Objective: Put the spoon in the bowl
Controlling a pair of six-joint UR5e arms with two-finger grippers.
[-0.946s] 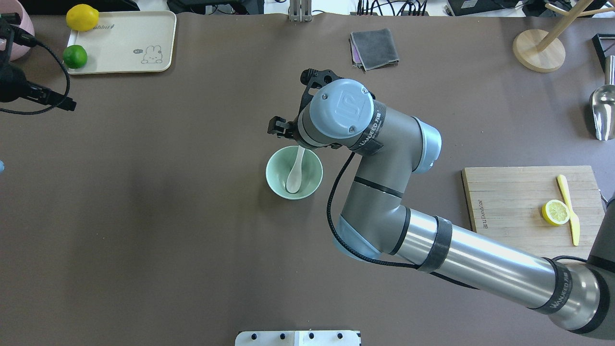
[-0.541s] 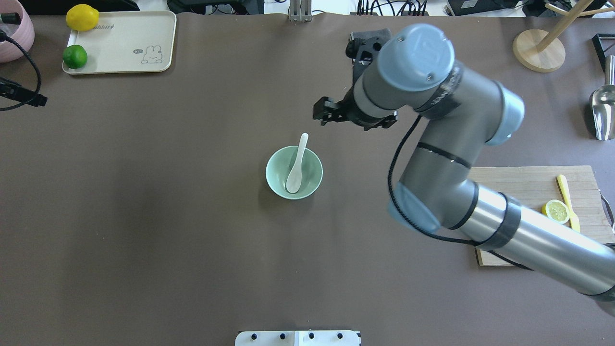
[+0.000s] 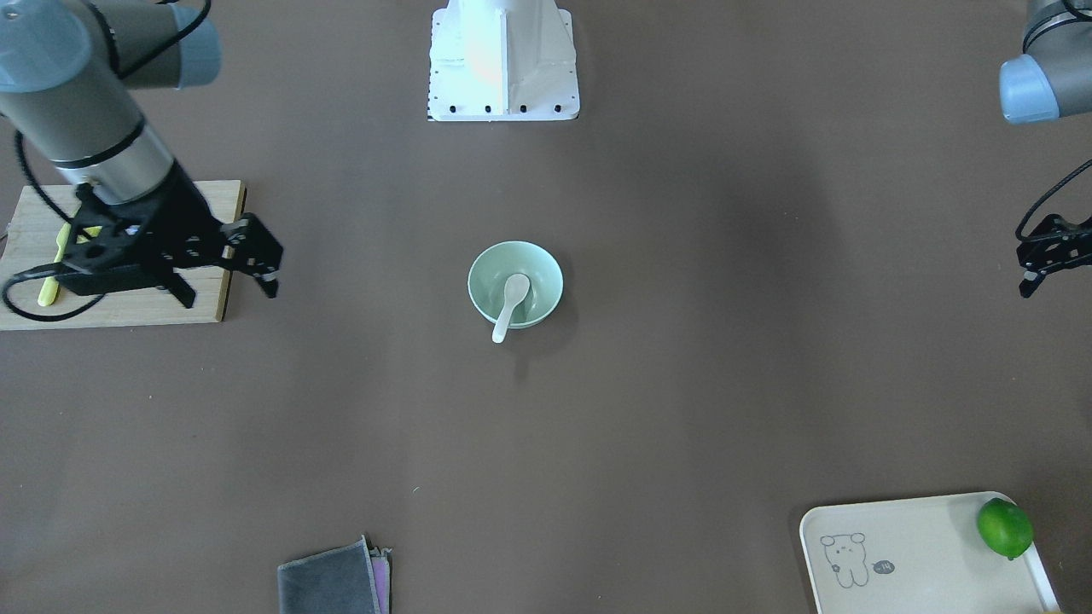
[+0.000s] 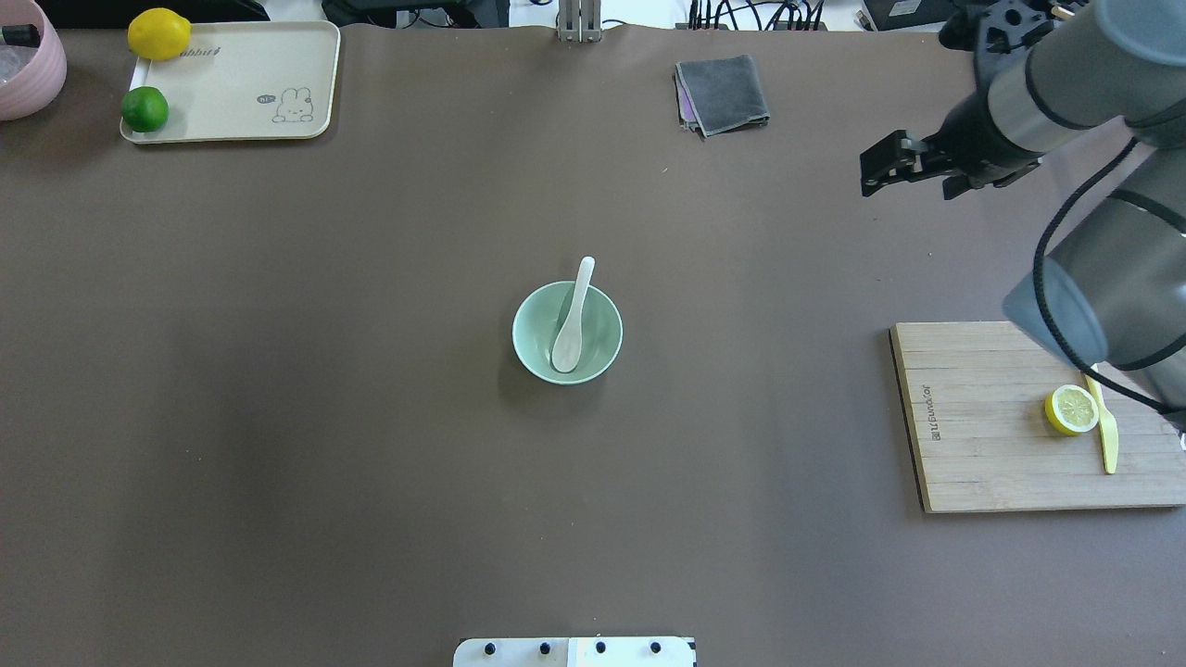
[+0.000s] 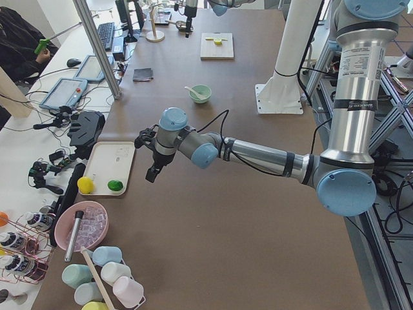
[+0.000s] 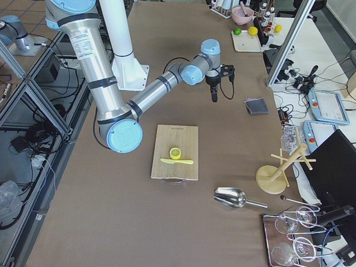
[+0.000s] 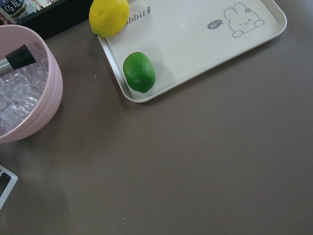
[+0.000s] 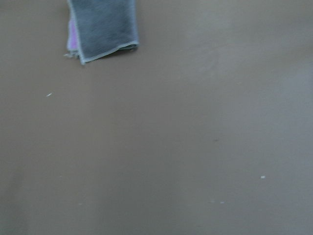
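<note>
The spoon point(image 4: 570, 324) is seen lying in the bowl point(image 4: 521, 335), which stands near the middle of the brown table point(image 4: 278, 445); the scoop is rested on the bowl's inner floor, while the handle is leaned on the rim on the side away from the robot and is carried a little way past it. Neither gripper is in contact with spoon or bowl. The right gripper point(image 3: 229, 294) is held above the table well off to the robot's right, over bare table clear of the wooden cutting board point(image 4: 982, 417), and its two fingers are spread apart with nothing between them. On that board a halved lemon point(image 4: 1072, 409) is laid just beside a slim yellow knife point(image 4: 1108, 437). The left gripper point(image 3: 1045, 256) is caught only at the edge of the front-facing view and in the left side view, well off to the robot's left, and its fingers are spread apart. A folded grey cloth point(image 4: 723, 93) is placed at the far side of the table. At the far left corner a cream tray point(image 4: 232, 83) is set, with a lime point(image 4: 145, 108) and a whole lemon point(image 4: 158, 33) at its end, and a pink ribbed bowl point(image 7: 44, 103) is stood near it
</note>
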